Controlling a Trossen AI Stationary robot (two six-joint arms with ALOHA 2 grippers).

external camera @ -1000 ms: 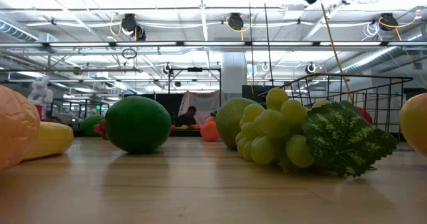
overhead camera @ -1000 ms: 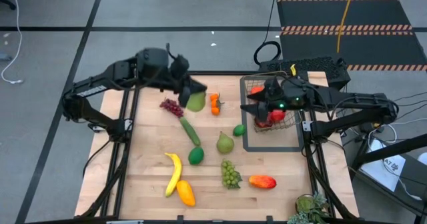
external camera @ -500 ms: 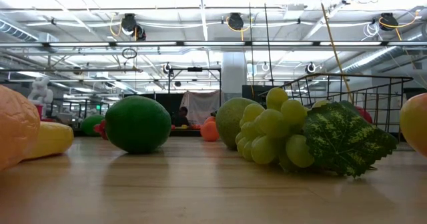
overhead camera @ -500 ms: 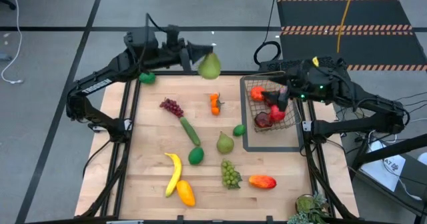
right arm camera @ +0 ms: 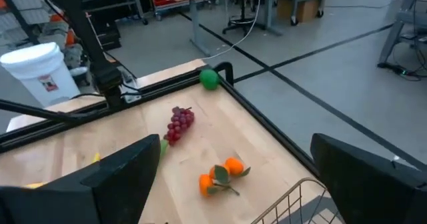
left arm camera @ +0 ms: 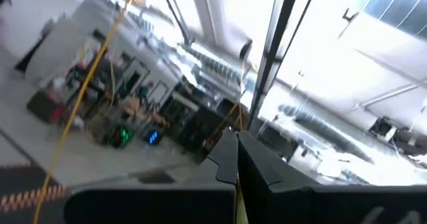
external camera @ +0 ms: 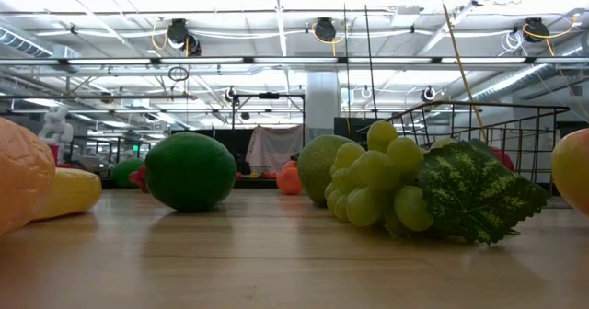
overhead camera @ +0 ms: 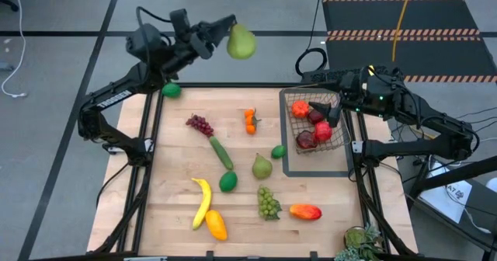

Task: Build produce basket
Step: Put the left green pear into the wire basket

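High view shows your left gripper (overhead camera: pixel 221 33) lifted well beyond the far edge of the table (overhead camera: pixel 178 214), fingers pressed together on a green pear (overhead camera: pixel 241 42) that hangs out past them, over the floor rather than the wood. That is your main risk: the pear seems pinched near one end only, so any swing of the arm could shake it loose, and from there it would drop off the table and roll out of reach.

Your right gripper (overhead camera: pixel 334 111) hovers directly above the wire basket (overhead camera: pixel 316 126), fingers spread wide and holding nothing. The basket sits just below it on a dark tray frame (overhead camera: pixel 314 170) and already holds several red fruits (overhead camera: pixel 315 127). If you bring the pear across from the left while this arm waits over the opening, the two arms could meet above the rim, or the pear could strike the right fingers and bounce out.

Much produce lies between the two arms: purple grapes (overhead camera: pixel 199 124), cucumber (overhead camera: pixel 220 152), orange (overhead camera: pixel 250 120), lime (overhead camera: pixel 278 151), a second pear (overhead camera: pixel 262 167), banana (overhead camera: pixel 203 200), green grapes (overhead camera: pixel 268 203) and mango (overhead camera: pixel 305 211). A low pass would scatter them.
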